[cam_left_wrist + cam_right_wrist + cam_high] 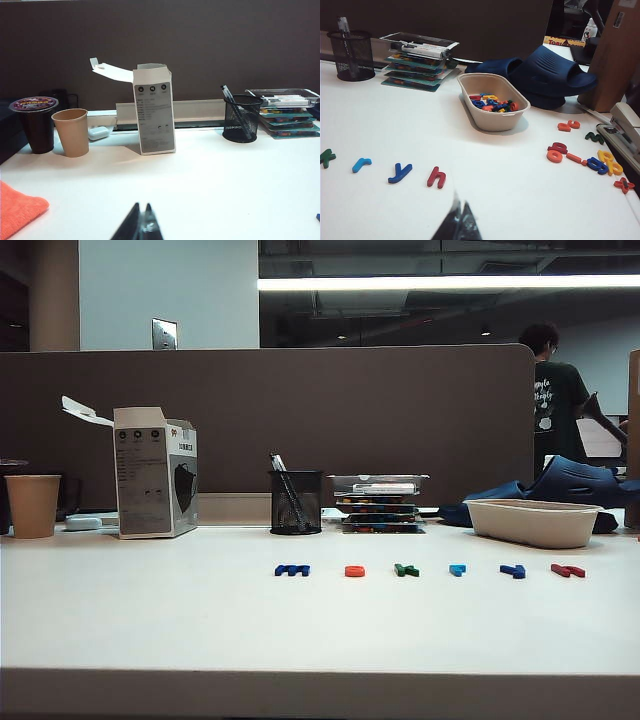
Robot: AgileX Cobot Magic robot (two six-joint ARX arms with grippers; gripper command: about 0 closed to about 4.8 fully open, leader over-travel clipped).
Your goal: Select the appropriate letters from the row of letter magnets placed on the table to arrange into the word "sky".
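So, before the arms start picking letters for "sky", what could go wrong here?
1. Two letters in the row are dark blue: the wide one could be taken instead of the forked y.
2. The magnets are tiny and flat on the table, so the shut left gripper or right gripper may slip off them.
3. Loose letters lie beside the beige tray and could be mistaken for row letters.

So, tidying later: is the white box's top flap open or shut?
Open: the box stands upright with its flap raised out sideways.

Green letter [326,158] cut off at frame edge.
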